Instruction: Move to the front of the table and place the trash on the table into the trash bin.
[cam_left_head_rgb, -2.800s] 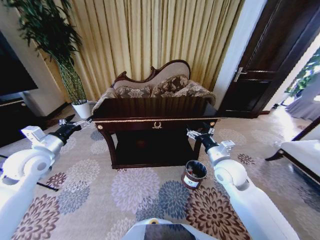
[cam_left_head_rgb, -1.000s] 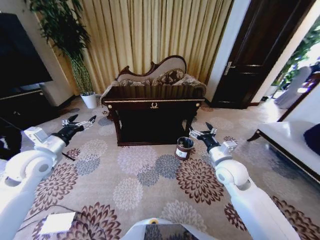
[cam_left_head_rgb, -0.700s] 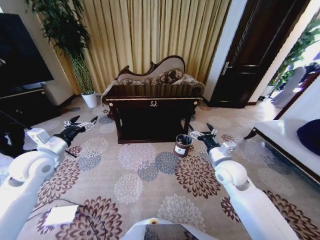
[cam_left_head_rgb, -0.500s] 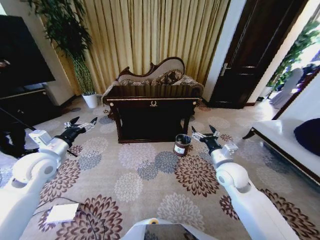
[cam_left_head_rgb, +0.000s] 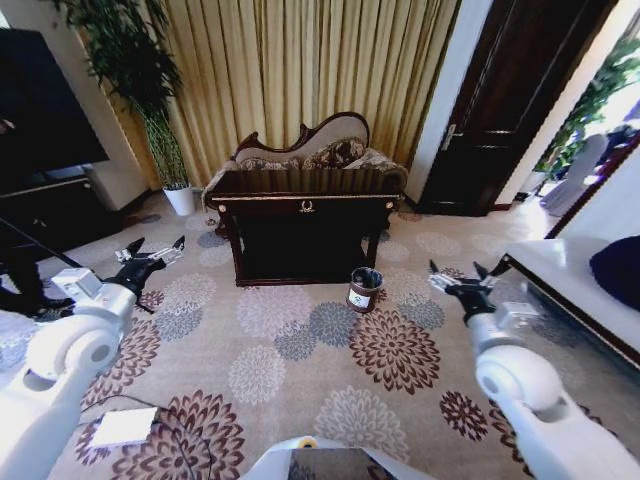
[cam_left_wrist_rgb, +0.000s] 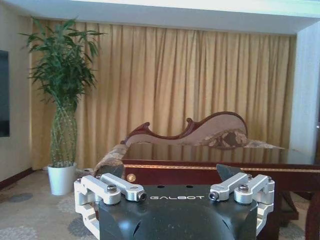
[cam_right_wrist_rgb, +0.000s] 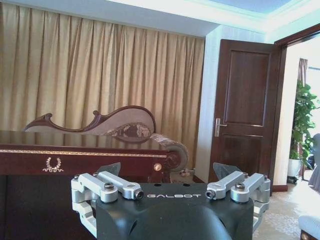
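Nearest, both arms are held out low over the flowered carpet (cam_left_head_rgb: 300, 350). The left end effector (cam_left_head_rgb: 150, 252) is seen with its fingers spread apart and nothing between them; the right end effector (cam_left_head_rgb: 460, 278) is likewise spread and empty. Farther on, the trash bin (cam_left_head_rgb: 362, 290) is set on the carpet just beside the desk's right front leg. The desk (cam_left_head_rgb: 305, 205) is placed against the sofa (cam_left_head_rgb: 310, 150), before the curtains (cam_left_head_rgb: 300, 70). Trash on the desktop cannot be made out.

The dark glossy wooden table (cam_left_head_rgb: 305, 198) stands on the flowered carpet floor (cam_left_head_rgb: 300, 350). The small round dark brown trash bin (cam_left_head_rgb: 364, 289) stands on this carpet, near the table's front right leg.
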